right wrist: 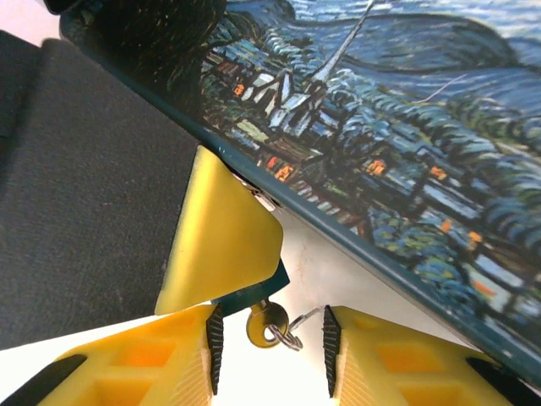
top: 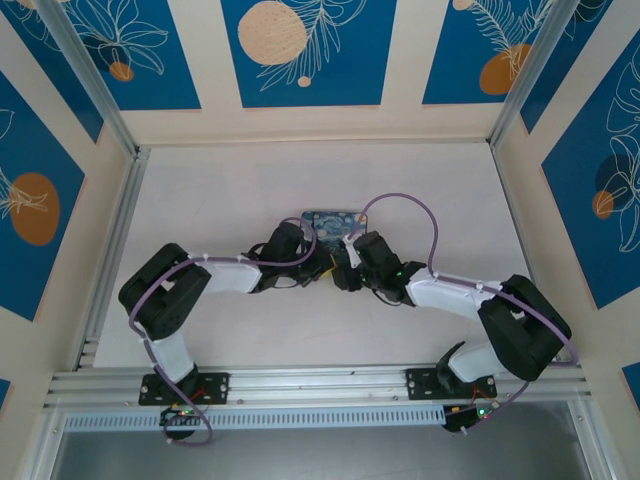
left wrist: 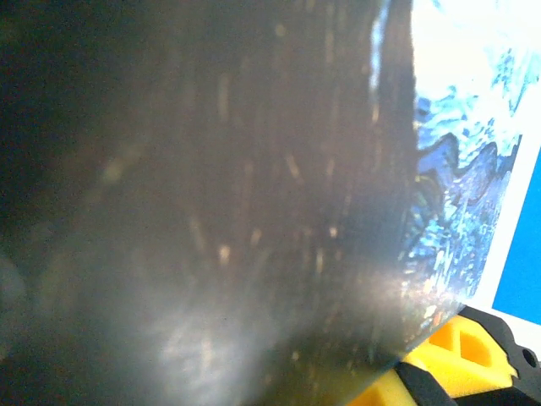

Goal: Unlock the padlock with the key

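Right gripper (right wrist: 270,342) sits closest to us, jaws partly open, nothing gripped. Biggest thing is the painted box (right wrist: 406,127). Left gripper (top: 312,268) is clamped tight, on the padlock (right wrist: 252,294) at the box edge, we reckon. The key (right wrist: 269,326) sits in the padlock, its head between our right pads, untouched. We'd centre, pinch its head squarely, then twist gently.
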{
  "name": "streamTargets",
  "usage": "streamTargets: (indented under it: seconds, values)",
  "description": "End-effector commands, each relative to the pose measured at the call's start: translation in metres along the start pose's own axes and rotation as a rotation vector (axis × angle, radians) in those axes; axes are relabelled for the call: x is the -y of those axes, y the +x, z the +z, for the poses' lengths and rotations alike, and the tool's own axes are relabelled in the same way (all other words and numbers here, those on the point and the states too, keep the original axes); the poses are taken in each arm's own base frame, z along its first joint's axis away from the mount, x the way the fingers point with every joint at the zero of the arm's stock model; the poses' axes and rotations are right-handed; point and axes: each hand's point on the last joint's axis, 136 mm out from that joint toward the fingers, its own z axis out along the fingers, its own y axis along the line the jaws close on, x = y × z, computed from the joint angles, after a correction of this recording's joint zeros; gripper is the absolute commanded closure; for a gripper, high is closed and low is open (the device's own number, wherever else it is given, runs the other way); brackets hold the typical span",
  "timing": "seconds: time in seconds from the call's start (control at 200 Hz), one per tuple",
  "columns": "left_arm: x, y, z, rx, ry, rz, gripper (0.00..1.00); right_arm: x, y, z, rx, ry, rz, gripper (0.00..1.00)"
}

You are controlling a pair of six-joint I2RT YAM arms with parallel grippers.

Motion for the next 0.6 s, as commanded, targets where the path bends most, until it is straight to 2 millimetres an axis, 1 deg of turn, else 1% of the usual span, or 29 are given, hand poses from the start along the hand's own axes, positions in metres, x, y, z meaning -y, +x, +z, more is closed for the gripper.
streamTargets:
  seconds: [0.0, 0.19, 0.355, 0.465, 0.595]
  values:
    - [0.004, 0.01, -0.004, -0.068, -0.003, -0.035, 1.0, 0.003, 0.0, 0.004, 0.014, 0.017, -0.028, 0.62]
    - [0.005, 0.009, -0.004, -0.068, 0.0, -0.035, 1.0, 0.001, 0.001, 0.01, 0.004, 0.011, -0.031, 0.63]
    - [0.007, 0.009, -0.004, -0.07, 0.002, -0.034, 1.0, -0.002, 0.006, 0.012, -0.015, 0.003, -0.053, 0.61]
    - [0.007, 0.009, -0.004, -0.07, 0.0, -0.031, 1.0, -0.001, 0.009, 0.009, -0.015, 0.007, -0.052, 0.61]
    - [0.006, 0.01, -0.004, -0.075, -0.001, -0.031, 1.0, 0.0, 0.007, 0.001, 0.001, 0.011, -0.041, 0.59]
